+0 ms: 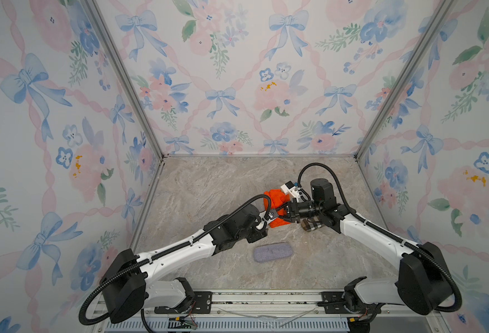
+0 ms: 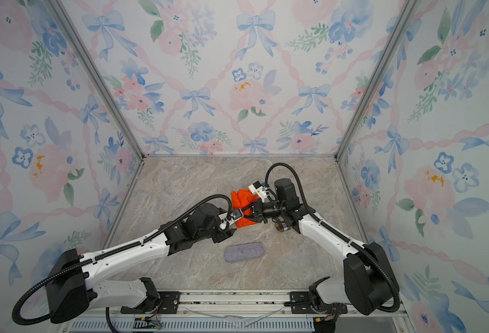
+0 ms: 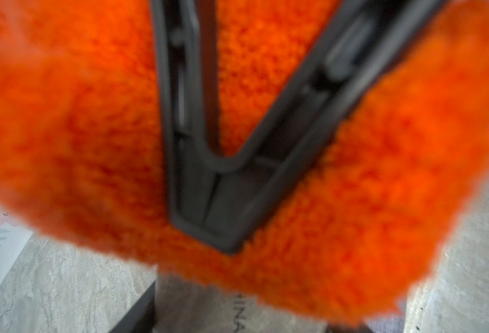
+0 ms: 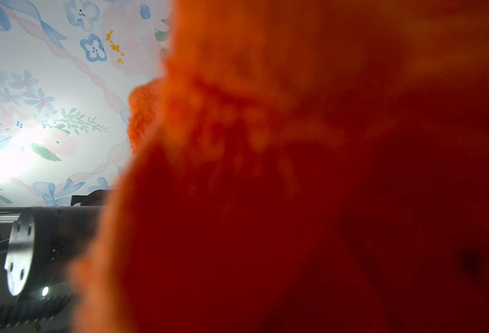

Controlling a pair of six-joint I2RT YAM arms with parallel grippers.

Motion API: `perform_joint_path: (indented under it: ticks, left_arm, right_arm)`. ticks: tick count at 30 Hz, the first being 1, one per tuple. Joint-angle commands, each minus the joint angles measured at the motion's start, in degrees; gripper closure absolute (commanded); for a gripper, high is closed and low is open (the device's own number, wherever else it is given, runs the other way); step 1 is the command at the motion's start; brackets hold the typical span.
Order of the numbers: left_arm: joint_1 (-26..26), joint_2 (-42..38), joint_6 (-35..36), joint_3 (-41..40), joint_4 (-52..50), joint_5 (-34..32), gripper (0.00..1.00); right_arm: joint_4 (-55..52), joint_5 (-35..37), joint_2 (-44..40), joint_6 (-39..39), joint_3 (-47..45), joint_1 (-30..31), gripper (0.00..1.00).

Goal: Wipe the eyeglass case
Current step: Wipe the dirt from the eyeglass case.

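The eyeglass case (image 1: 312, 225), near mid-table, shows only its plaid 3 o'clock end beyond the orange cloth (image 1: 276, 199); its long axis seems to run 9-to-3. The left gripper (image 1: 268, 223), parted fairly wide, apparently clamps its 9 o'clock end, while the right gripper (image 1: 281, 214) is pinched shut on the cloth. Only the left wrist view shows the case's pale lettered face between the left fingers (image 3: 139, 314).
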Motion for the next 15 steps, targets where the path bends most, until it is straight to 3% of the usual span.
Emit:
perform_joint_path:
  ticks: [1, 8, 15]
  left_arm:
    - [-0.44, -2.11, -0.98, 2.47, 13.03, 1.72, 0.68]
    - [-0.44, -1.87, -0.95, 2.62, 12.02, -0.24, 0.67]
    - [-0.29, 0.06, -1.89, 4.19, 10.95, 0.02, 0.67]
  right_arm:
    - [-9.08, -1.24, 0.84, -4.61, 2.35, 1.01, 1.0]
    - [-35.63, 3.27, -1.36, -22.62, 11.92, -5.17, 1.0]
    - [-36.29, 9.88, -3.62, -21.83, 11.89, 1.07, 1.0]
